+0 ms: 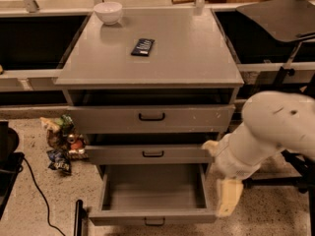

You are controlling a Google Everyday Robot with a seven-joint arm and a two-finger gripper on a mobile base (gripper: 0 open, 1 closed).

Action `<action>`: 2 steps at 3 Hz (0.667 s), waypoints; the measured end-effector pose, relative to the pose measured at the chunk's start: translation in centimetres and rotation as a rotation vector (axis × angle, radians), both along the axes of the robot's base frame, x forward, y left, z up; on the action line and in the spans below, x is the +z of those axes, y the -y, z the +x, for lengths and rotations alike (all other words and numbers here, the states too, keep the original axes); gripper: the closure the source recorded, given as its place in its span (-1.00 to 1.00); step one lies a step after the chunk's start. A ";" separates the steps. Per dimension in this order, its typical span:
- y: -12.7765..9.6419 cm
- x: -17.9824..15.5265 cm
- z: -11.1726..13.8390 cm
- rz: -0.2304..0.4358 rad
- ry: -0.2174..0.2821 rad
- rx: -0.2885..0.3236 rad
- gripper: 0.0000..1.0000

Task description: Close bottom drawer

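The bottom drawer (pixel 152 215) of the grey cabinet stands pulled far out. Its plain grey box is empty, and a small black loop handle (pixel 154 222) sits on its narrow front panel near the bottom edge of the view. My white arm (pixel 266 132) comes in from the right. My gripper (pixel 228 197) hangs pointing down just right of the open drawer's front right corner, apart from the handle. The middle drawer (pixel 152 154) and top drawer (pixel 151 117) are each slightly out.
On the cabinet top (pixel 187 53) lie a white bowl (pixel 108 12) and a dark flat packet (pixel 142 46). Snack bags (pixel 61 141) lie on the floor at the left. A black cable (pixel 39 195) and black base stand at bottom left. A dark chair (pixel 280 14) is at right.
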State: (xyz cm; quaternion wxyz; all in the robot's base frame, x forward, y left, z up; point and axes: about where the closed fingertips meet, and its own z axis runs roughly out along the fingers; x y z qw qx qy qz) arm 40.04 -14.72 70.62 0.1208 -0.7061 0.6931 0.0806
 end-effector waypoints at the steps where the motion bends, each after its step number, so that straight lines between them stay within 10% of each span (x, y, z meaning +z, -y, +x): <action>1: -2.6 -7.4 -1.2 0.133 -0.002 0.099 -1.00; 2: -5.0 -14.3 -2.2 0.233 -0.030 0.156 -1.00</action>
